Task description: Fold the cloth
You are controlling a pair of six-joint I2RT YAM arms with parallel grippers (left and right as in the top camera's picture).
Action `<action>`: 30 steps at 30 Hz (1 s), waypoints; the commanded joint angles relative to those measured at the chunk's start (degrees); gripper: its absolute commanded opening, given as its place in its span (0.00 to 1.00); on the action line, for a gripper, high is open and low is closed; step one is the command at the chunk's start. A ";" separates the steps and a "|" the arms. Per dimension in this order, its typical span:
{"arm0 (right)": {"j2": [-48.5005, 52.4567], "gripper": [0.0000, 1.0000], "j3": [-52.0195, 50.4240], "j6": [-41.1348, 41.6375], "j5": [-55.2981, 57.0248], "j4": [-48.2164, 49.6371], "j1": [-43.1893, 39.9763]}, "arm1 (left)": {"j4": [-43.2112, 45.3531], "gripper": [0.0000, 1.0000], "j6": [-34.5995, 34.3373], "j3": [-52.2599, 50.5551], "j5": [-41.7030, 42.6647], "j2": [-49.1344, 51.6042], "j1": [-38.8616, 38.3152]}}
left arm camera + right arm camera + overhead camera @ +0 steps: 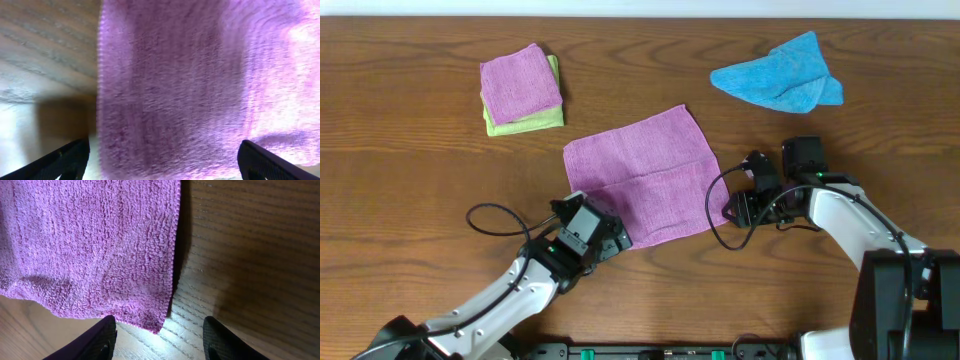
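The cloth [645, 170] lies flat on the table [410, 120]. The left pincer [610, 238] is spread wide above one near corner. The right pincer [733, 208] is spread too, the other near corner just before it.

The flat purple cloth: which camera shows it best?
The overhead view: it shows almost the whole cloth spread out. The left wrist view gives only a blurred close patch, the right wrist view just one corner and edge.
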 commanded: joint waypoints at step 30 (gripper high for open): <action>0.31 0.47 -1.38 4.48 3.19 -0.55 0.57 | -2.64 0.30 -3.50 -1.07 2.21 3.45 -4.52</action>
